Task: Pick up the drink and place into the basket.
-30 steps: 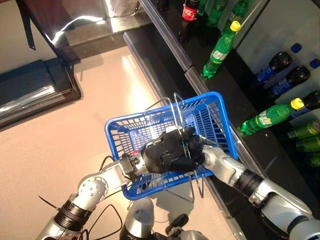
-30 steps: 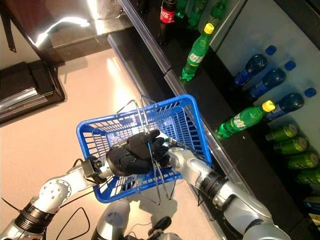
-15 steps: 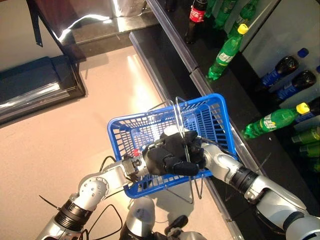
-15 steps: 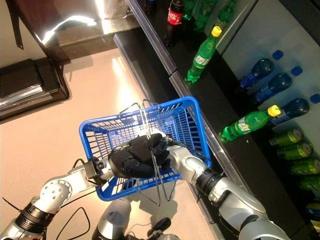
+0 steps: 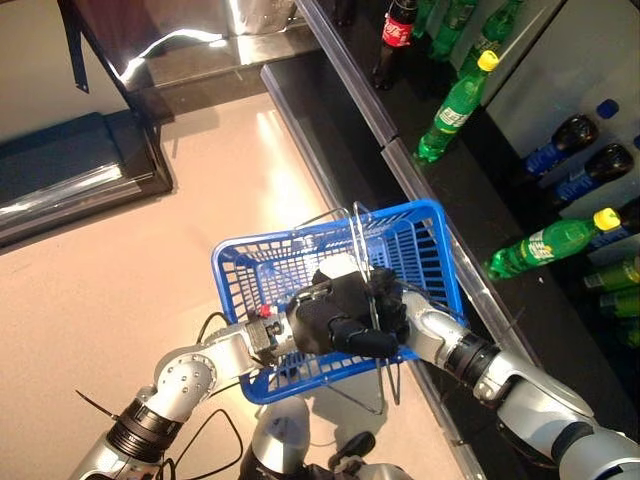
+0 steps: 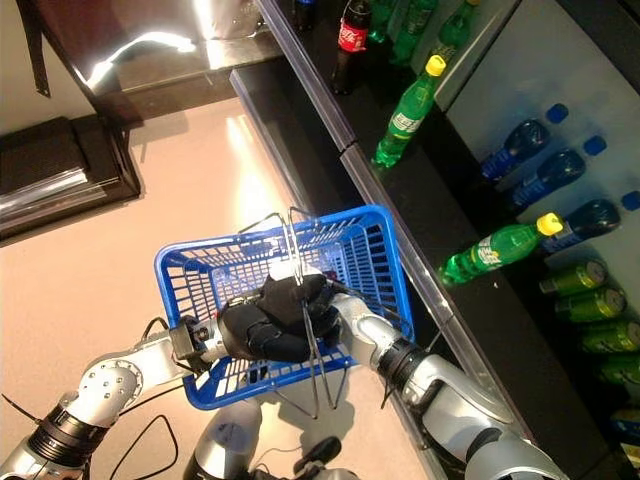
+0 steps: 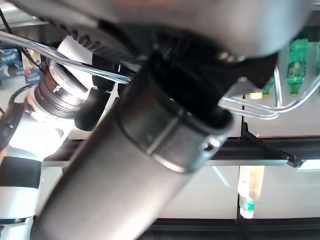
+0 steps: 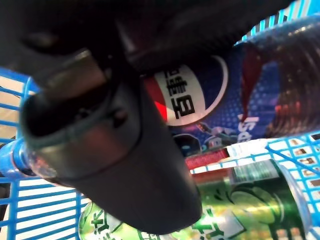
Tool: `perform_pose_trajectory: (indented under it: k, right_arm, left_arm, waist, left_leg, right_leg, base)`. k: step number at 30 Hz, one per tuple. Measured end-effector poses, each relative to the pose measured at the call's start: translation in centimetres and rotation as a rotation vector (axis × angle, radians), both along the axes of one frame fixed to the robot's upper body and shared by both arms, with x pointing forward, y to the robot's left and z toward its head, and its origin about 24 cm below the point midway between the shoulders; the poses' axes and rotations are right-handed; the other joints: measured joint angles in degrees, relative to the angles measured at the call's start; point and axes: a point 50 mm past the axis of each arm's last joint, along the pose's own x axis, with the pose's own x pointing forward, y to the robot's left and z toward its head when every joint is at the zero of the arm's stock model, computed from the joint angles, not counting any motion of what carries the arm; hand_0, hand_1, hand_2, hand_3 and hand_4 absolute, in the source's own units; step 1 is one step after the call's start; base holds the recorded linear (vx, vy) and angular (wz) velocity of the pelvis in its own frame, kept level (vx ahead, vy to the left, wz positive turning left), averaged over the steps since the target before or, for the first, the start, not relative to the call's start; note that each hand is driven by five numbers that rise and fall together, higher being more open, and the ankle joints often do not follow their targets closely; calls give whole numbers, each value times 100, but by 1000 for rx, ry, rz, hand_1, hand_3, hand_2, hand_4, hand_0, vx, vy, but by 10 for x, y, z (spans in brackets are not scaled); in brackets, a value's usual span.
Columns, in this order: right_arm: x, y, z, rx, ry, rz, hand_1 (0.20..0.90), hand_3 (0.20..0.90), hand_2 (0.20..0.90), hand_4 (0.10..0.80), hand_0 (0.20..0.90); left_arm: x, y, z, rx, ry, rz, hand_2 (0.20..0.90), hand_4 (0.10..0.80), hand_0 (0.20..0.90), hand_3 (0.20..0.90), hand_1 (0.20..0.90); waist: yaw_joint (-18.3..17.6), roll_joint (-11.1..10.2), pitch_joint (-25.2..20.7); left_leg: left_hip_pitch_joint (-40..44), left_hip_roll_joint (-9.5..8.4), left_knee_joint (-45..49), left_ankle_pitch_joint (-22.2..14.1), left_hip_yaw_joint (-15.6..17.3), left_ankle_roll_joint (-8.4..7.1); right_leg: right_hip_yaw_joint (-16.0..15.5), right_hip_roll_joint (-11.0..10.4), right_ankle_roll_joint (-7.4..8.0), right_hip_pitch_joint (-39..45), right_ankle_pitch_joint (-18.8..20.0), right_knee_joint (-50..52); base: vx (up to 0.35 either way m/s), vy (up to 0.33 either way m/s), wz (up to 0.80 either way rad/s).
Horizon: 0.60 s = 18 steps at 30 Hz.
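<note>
The left robot hand [image 5: 335, 318] is curled round the wire handles [image 5: 358, 235] of the blue basket [image 5: 432, 240], holding it above the floor. The right robot hand [image 8: 110, 135] grips a dark cola bottle [image 8: 260, 85] inside the basket, above a green can [image 8: 240, 200].
</note>
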Motion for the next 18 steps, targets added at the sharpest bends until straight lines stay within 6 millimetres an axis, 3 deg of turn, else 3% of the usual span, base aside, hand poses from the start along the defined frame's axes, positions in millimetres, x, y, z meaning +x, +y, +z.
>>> perform_pose_trajectory:
  k: [1, 2, 3, 4, 5, 18]
  right_arm:
    - [0, 0, 0, -5, -1, -1, 524, 461, 524, 361, 524]
    - [0, 0, 0, -11, -2, -2, 589, 538, 589, 438, 589]
    - [0, 0, 0, -12, -2, -2, 787, 768, 787, 668, 787]
    - [0, 0, 0, -13, -3, -4, 787, 768, 787, 668, 787]
    - [0, 1, 0, -12, -3, -6, 900, 900, 900, 800, 900]
    - [1, 1, 0, -14, -4, -13, 900, 900, 900, 800, 900]
  left_arm:
    - [0, 0, 0, 4, 1, 0, 300, 100, 300, 200, 300]
    - [0, 0, 0, 6, 3, -3, 300, 100, 300, 200, 300]
    - [0, 0, -1, 7, 5, -5, 300, 100, 300, 200, 300]
    - [0, 0, -1, 8, 5, -5, 300, 100, 300, 200, 300]
    - [-1, 0, -1, 9, 6, -6, 300, 100, 300, 200, 300]
    - [0, 0, -2, 30, 0, -5, 300, 100, 300, 200, 300]
  waist:
    - [1, 0, 0]
    - [1, 0, 0]
    - [1, 0, 0]
    - [1, 0, 0]
    - [1, 0, 0]
    - [-4, -1, 0]
  left_leg:
    - [-1, -4, 0, 0, -9, 0]
    - [-1, -8, 1, 0, -20, 0]
    - [1, -10, 3, 0, -38, 0]
    - [0, -12, 3, 0, -52, 0]
    - [1, -13, 4, 0, -52, 0]
    - [2, -12, 8, 0, -52, 0]
  right_leg:
    - [-12, -1, 1, 4, -1, 0]
    - [-21, -3, 5, 12, -4, 0]
    - [-29, -3, 7, 20, -7, 0]
    - [-32, -2, 7, 22, -10, 0]
    - [-33, -2, 7, 23, -10, 0]
    - [-33, -1, 6, 25, -10, 0]
  base:
    - [6, 1, 5]
    - [5, 1, 6]
    - [3, 3, 5]
    - [1, 5, 3]
    - [0, 0, 0]
    - [0, 0, 0]
